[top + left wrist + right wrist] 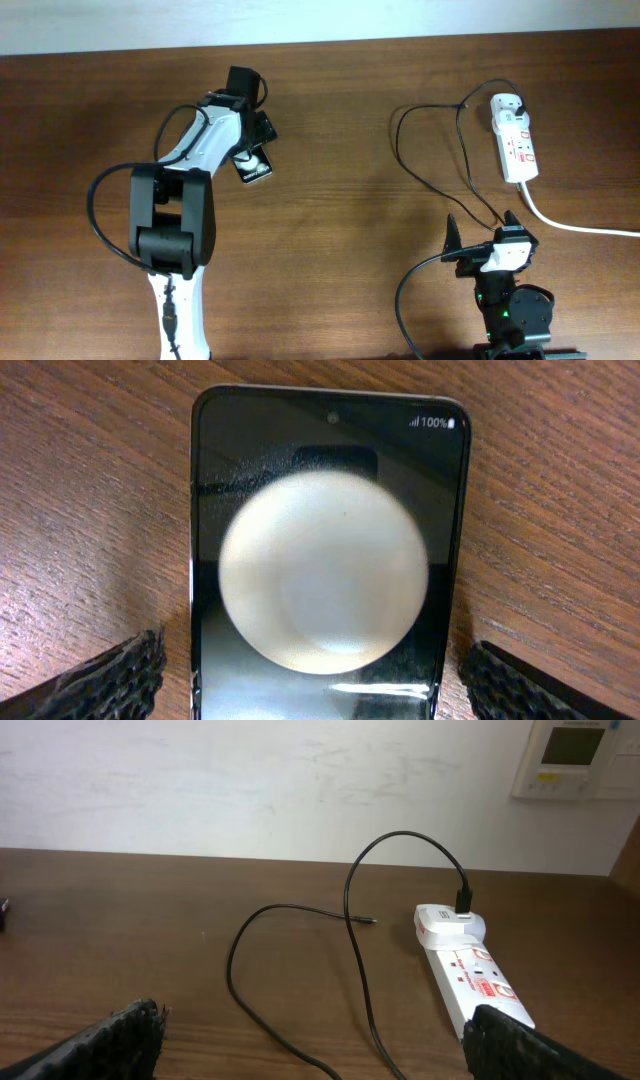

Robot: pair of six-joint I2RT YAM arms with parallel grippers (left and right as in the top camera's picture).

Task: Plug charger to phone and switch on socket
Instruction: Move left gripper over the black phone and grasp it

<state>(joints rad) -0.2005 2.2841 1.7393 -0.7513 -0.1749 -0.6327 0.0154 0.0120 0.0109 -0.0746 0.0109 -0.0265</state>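
Fingers [100, 680] of left arm spread wide, flanking phone [330, 560].

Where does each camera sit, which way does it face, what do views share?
Overhead: above the brown wooden table, facing down; left arm, right arm show.
Left wrist: looks down on the small black glossy phone, open jaws either side.
Right wrist: low, faces the wall across the thin black cable and white power strip; open jaws at bottom corners.
Overhead and right wrist share strip and cable.
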